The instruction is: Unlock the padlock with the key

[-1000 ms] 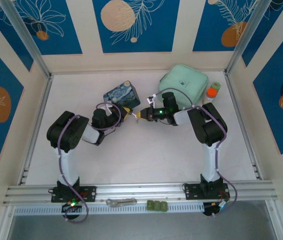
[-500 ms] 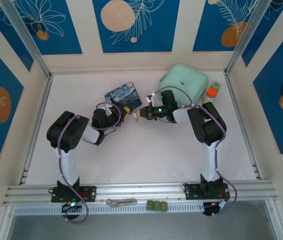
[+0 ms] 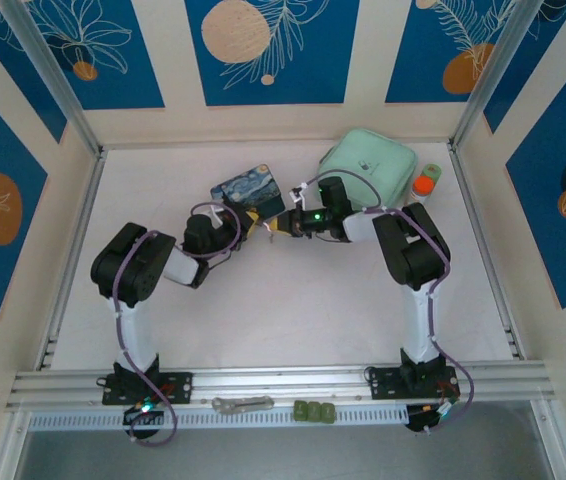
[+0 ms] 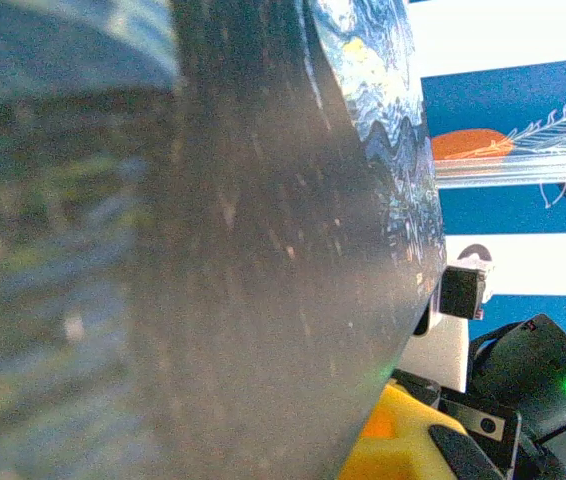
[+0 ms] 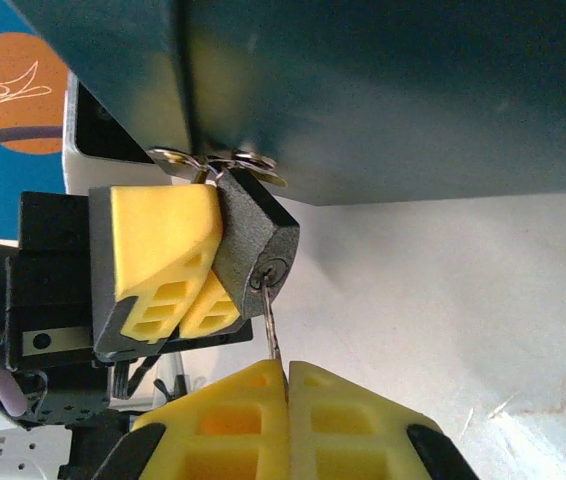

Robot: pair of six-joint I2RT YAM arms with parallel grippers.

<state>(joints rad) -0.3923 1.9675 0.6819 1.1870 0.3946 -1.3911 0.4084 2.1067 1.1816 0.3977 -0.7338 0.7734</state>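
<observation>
- White bench [image 3: 293, 320] forms the floor of a booth walled with cream panels and blue leaf-print boards [image 3: 271, 50].
- A dark blue, starry-night painted tin box [image 3: 251, 190] sits at about 11 o'clock from the bench centre.
- A mint-green rounded square case [image 3: 368, 165] lies at 1 o'clock, with a small orange-capped bottle [image 3: 424, 185] just beside it at its 3 o'clock.
- The tiny dark-bodied padlock with a thin silvery shackle [image 5: 255, 240] hangs from silvery rings on the tin's edge.
- The left end effector [image 5: 195, 285] is clenched on the padlock's body, its yellow pads gripping from the 9 o'clock side in the right wrist view.
- The thin, pale metallic key [image 5: 272, 325] has its tip in the keyhole on the padlock's lower face and runs toward 6 o'clock.
- The right end effector [image 5: 285, 375] pinches the key's lower end, its yellow fingers pressed together.
</observation>
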